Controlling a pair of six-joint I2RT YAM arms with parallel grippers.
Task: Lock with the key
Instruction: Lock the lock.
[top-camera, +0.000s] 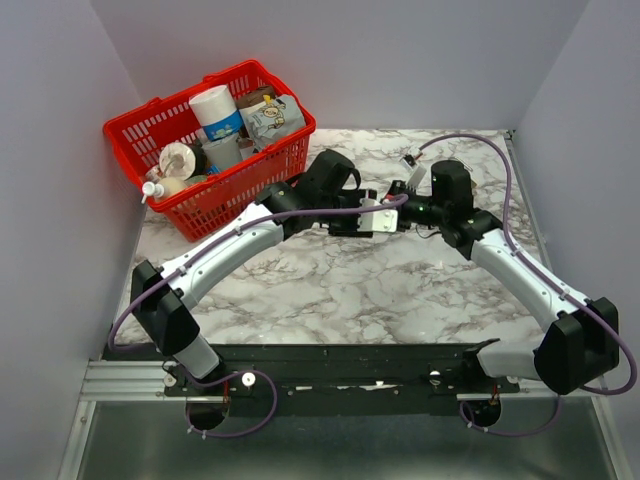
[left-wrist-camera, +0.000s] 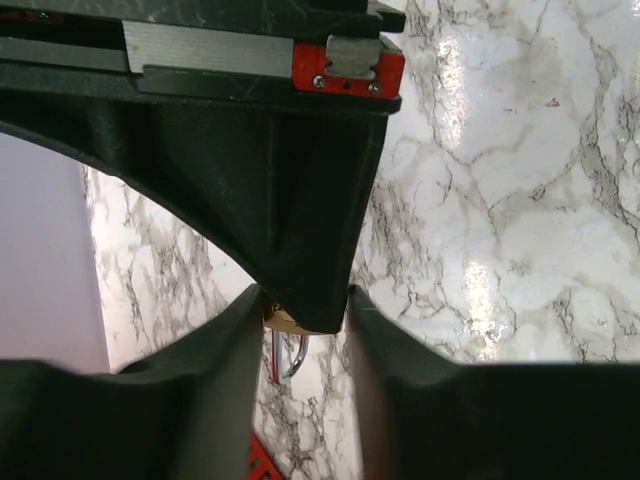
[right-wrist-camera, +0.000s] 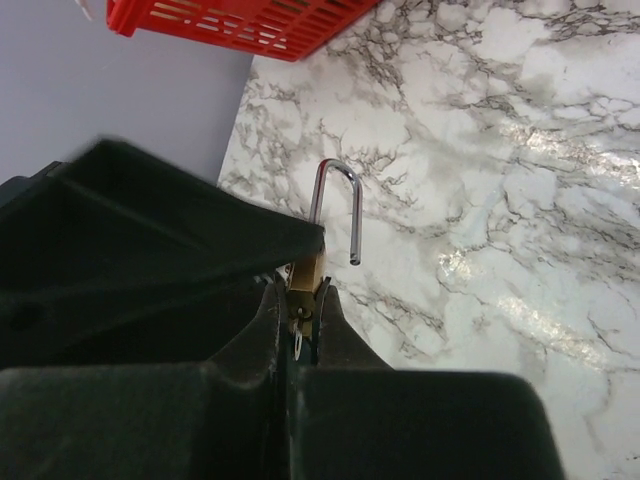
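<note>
A brass padlock (right-wrist-camera: 306, 272) hangs over the marble table with its silver shackle (right-wrist-camera: 340, 200) swung open. My left gripper (left-wrist-camera: 302, 295) is opening around the lock's body (left-wrist-camera: 283, 320). In the right wrist view, one of its black fingers (right-wrist-camera: 150, 250) covers the lock's left side. My right gripper (right-wrist-camera: 303, 305) is shut on the small silver key (right-wrist-camera: 298, 341), which sits in the bottom of the lock. Seen from above, the left gripper (top-camera: 362, 215) and the right gripper (top-camera: 402, 212) meet tip to tip over the middle of the table, and the padlock (top-camera: 382, 217) between them is mostly hidden.
A red plastic basket (top-camera: 232, 200) full of bottles and packets stands at the back left, close behind my left arm. Purple cables loop along both arms. Grey walls close in the table on the left, the back and the right.
</note>
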